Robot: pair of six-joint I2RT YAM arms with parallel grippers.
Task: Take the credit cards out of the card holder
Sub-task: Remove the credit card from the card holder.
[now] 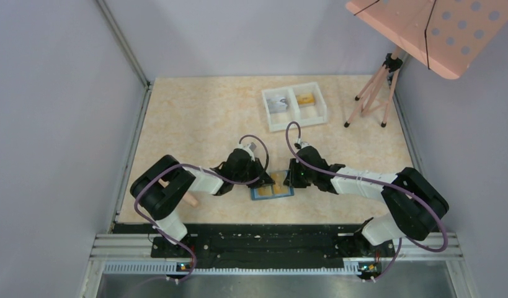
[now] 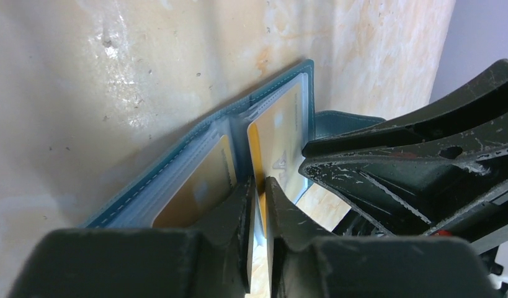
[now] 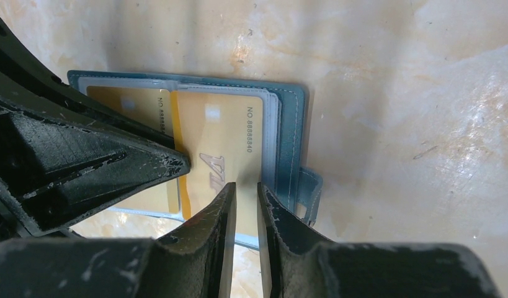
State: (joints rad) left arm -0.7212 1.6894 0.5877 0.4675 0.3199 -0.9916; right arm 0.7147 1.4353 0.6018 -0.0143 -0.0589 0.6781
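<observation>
your left gripper is pinched narrow on a gold card in the open card holder on the counter; your right gripper sits narrow over the same card, grip unclear.

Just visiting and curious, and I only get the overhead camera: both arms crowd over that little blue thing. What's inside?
Observer: The card holder lies open, with a gold card tucked into one half.
Operator: Only one?
Observer: No, a second gold card sits in the other half.
Operator: Has anything grabbed one?
Observer: The right end effector has narrow jaws at the first card's edge; a grip isn't clear.
</observation>
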